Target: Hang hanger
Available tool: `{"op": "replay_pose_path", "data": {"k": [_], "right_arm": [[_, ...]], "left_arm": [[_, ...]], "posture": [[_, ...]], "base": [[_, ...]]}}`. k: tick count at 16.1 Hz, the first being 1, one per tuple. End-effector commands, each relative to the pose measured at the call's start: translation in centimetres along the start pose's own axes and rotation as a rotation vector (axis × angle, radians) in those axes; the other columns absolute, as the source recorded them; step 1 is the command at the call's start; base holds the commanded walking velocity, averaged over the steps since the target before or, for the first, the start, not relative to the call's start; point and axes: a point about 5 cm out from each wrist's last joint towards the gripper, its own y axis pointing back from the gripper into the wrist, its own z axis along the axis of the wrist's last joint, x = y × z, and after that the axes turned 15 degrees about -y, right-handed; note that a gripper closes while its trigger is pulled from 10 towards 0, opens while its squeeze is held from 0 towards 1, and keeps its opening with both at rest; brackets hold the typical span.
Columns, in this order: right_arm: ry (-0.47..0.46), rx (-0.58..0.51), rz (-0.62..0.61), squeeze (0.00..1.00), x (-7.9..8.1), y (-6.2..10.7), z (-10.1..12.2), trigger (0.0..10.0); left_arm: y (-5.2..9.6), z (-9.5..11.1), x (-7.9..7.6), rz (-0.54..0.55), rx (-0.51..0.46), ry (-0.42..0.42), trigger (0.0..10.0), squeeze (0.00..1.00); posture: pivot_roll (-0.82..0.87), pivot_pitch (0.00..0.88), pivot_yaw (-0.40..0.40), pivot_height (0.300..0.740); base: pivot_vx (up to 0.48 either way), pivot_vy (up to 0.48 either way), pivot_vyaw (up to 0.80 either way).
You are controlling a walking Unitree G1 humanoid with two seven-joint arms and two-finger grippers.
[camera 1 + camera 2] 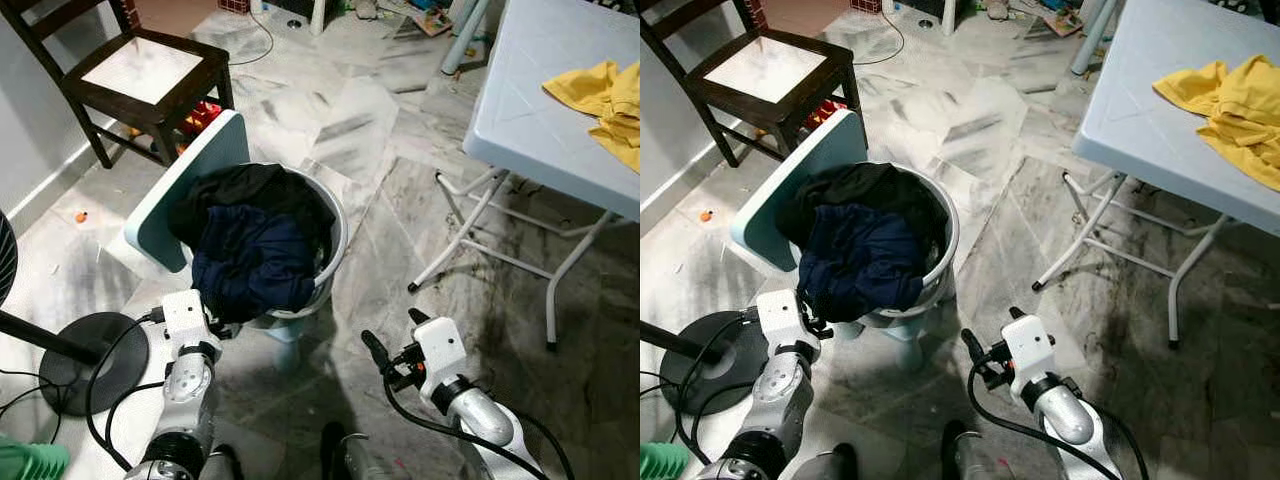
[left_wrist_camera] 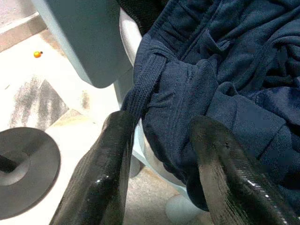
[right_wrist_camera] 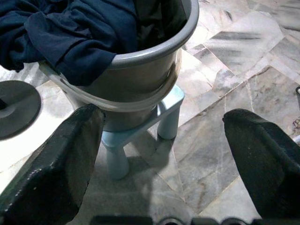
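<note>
Navy clothes [image 1: 250, 262] filled the grey bucket [image 1: 335, 250] at twelve o'clock. Our left end effector [image 2: 164, 154] was partly open against them, holding nothing; our right end effector [image 3: 161, 154] gaped wide, empty. We saw no hanger, so hanging had not begun.

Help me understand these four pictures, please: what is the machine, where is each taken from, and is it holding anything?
It is a walking humanoid robot with two silver arms, each ending in two black fingers. The two wide pictures come from its head camera, looking down. The close-ups come from wrist cameras looking along the fingers. The left gripper is open right at the navy garment hanging over the rim of a grey bucket, which sits on a pale blue stool. The right gripper is open above the marble floor. Neither holds anything. Yellow clothes lie on the white table; a dark chair stands behind.
</note>
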Motion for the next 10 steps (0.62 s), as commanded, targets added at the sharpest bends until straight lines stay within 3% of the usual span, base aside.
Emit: {"op": "replay_pose_path", "data": {"k": [1,3,5,7,10], "right_arm": [[0.009,0.012,-0.002,0.0,-0.1,0.5,-0.2,10.0],[0.011,0.01,-0.003,0.0,-0.1,0.5,-0.1,10.0],[0.015,0.01,-0.001,0.0,-0.1,0.4,0.0,10.0],[0.016,0.01,0.0,0.0,-0.1,0.4,0.0,10.0],[0.021,0.013,-0.001,0.0,-0.2,0.6,0.0,10.0]], "left_arm": [[0.5,-0.7,-0.2,0.002,0.017,-0.006,10.0,1.0],[0.5,-0.5,-0.5,-0.012,-0.002,0.012,10.0,1.0],[0.5,-0.8,-1.0,-0.047,0.029,0.143,10.0,1.0],[0.3,-0.9,-0.8,-0.049,0.055,0.204,10.0,1.0],[-0.3,-0.5,-1.3,-0.106,0.069,0.232,10.0,1.0]], "posture": [[-0.12,0.262,-0.106,0.74],[-0.12,0.263,-0.108,0.74],[-0.12,0.264,-0.112,0.74],[-0.13,0.265,-0.115,0.74],[-0.14,0.264,-0.119,0.74]], "base": [[0.0,0.0,0.0],[0.0,0.0,0.0],[0.0,0.0,0.0],[0.0,0.0,0.0],[0.0,0.0,0.0]]}}
